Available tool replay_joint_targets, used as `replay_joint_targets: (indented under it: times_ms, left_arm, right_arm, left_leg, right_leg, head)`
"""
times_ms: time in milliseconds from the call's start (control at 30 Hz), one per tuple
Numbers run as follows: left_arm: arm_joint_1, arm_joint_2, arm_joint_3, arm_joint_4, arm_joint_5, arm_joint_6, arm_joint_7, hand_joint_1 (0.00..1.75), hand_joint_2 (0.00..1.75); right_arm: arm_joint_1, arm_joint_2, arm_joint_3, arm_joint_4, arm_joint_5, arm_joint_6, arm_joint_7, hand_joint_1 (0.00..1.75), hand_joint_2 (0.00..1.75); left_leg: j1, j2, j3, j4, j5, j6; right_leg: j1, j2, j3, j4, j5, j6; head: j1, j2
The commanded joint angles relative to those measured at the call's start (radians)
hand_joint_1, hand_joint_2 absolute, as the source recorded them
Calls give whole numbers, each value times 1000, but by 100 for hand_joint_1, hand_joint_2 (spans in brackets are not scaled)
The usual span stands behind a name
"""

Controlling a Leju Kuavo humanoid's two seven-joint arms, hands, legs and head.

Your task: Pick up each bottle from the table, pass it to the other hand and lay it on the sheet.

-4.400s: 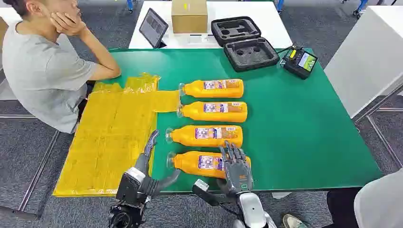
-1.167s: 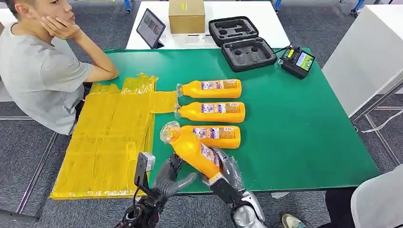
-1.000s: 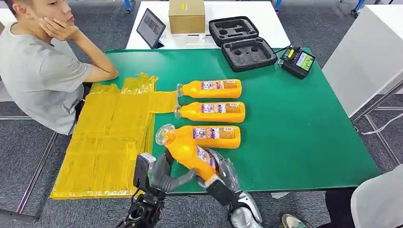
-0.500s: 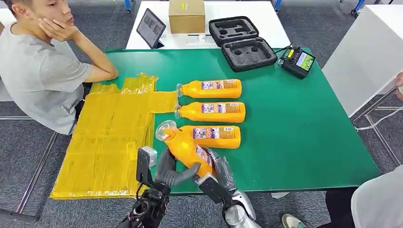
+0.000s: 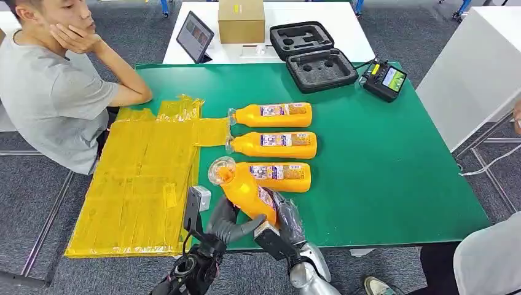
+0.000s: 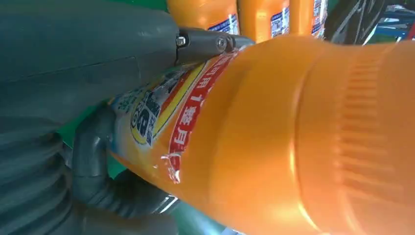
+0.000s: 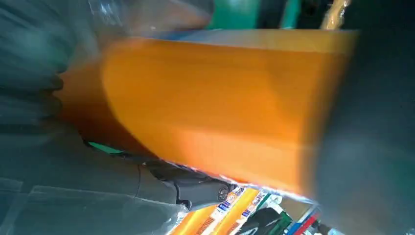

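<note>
You have the orange plastic bottle with the clear cap (image 5: 241,189) lifted off the green table (image 5: 393,172), near its front edge, tilted so its long axis runs from the base down by the two hands up and away to the cap, which leans toward the yellow plastic sheet (image 5: 138,178). Your right hand (image 5: 284,216) grips the lower body of the bottle with its fingers wrapped round the label. Your left hand (image 5: 228,222) sits right against the same bottle from the sheet side; in the left wrist view its thumb (image 6: 88,54) lies along the label and its darker fingers (image 6: 122,193) curl under the body, so it looks to be closing on it too, though you cannot tell how firmly it has taken the load. That makes this the handover, by my reading: both hands are on one bottle, and the left is the one nearer the sheet.

The sheet lies to the robot's left, its nearest edge just beside the left hand. Three more orange bottles (image 5: 270,142) lie side by side on the table beyond, caps toward the sheet, the closest just behind the lifted one. A seated person in a grey shirt (image 5: 52,92) leans an elbow at the far corner of the sheet.
</note>
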State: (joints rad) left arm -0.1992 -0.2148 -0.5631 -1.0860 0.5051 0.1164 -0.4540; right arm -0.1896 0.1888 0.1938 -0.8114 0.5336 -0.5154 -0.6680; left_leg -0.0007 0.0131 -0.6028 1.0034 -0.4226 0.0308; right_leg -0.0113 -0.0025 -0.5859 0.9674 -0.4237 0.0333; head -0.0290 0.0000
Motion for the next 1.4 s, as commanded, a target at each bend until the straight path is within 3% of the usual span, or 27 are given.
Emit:
replay_joint_targets:
  times_ms: [33,100,133,167,200,467,533,567,600,633,1067,1333,1400]
  left_arm:
    - [-68,-4,-49,114,-7,33,-27,168,175]
    - [-70,-4,-49,113,-7,34,-27,168,175]
    - [-78,-14,-50,110,-35,96,-56,28,175]
    - [-88,-26,-51,113,-48,134,-72,58,175]
    - [-117,-41,-43,144,-70,220,-137,173,175]
    - [-106,-38,-26,116,-40,238,-148,175,175]
    - [-103,-37,-25,107,-25,225,-139,175,175]
    - [-100,-31,-31,94,-7,205,-122,175,175]
    - [-100,-31,-31,94,-7,205,-122,175,175]
    - [-99,-24,-37,80,-8,211,-128,175,175]
    - [-89,24,15,41,-28,261,-146,175,175]
    - [-57,102,112,-45,-144,341,-186,175,175]
    - [-35,128,138,-87,-277,401,-212,175,175]
  right_arm:
    - [-39,9,69,106,20,-4,20,175,175]
    - [-38,11,69,107,20,-6,21,175,175]
    - [-42,17,79,124,17,-6,24,175,175]
    - [-43,26,89,132,14,-2,20,175,175]
    - [-56,47,123,147,-2,14,10,175,175]
    - [-62,52,162,174,6,-9,24,173,175]
    - [-65,49,166,181,14,-36,29,161,175]
    - [-67,48,164,189,17,-65,29,59,175]
    - [-67,48,164,189,17,-65,29,59,175]
    - [-66,49,157,190,19,-99,25,0,175]
    - [-74,30,114,177,-53,-89,-11,0,175]
    - [-31,25,110,97,-67,-64,-6,0,175]
    - [-12,22,106,67,-73,-50,-10,0,175]
  left_leg:
    - [1,-2,3,-1,-1,-2]
    - [1,-2,2,0,-1,-2]
    - [1,-2,3,-1,-1,-2]
    - [1,-2,3,-1,-1,-2]
    - [1,-1,1,0,0,-1]
    - [1,-2,1,0,-1,-1]
    - [1,-4,3,0,-2,-2]
    - [1,-2,2,0,-1,-2]
    - [2,-3,3,0,-1,-2]
    - [1,-3,2,0,-1,-2]
    - [1,-1,3,-1,-1,-2]
    - [1,1,2,-1,-1,-2]
    - [1,0,2,0,-1,-2]
  right_leg:
    - [1,-1,4,-1,-1,-1]
    - [1,-1,3,-1,-1,-1]
    - [1,-1,3,-1,-1,-1]
    - [1,-1,4,-1,-1,-1]
    - [0,-1,2,-1,-1,-1]
    - [1,-1,2,0,-1,-1]
    - [1,-2,4,0,-3,-2]
    - [1,-2,3,0,-2,-1]
    - [1,-2,3,0,-2,-1]
    - [1,-2,3,0,-2,-1]
    - [1,0,3,0,-1,-1]
    - [1,2,2,0,-1,-2]
    - [1,1,2,0,-1,-2]
  head:
    - [0,0]
    - [0,0]
    - [0,0]
    - [0,0]
    - [0,0]
    - [0,0]
    - [0,0]
    - [0,0]
    - [0,0]
    - [0,0]
    - [0,0]
    - [0,0]
    - [0,0]
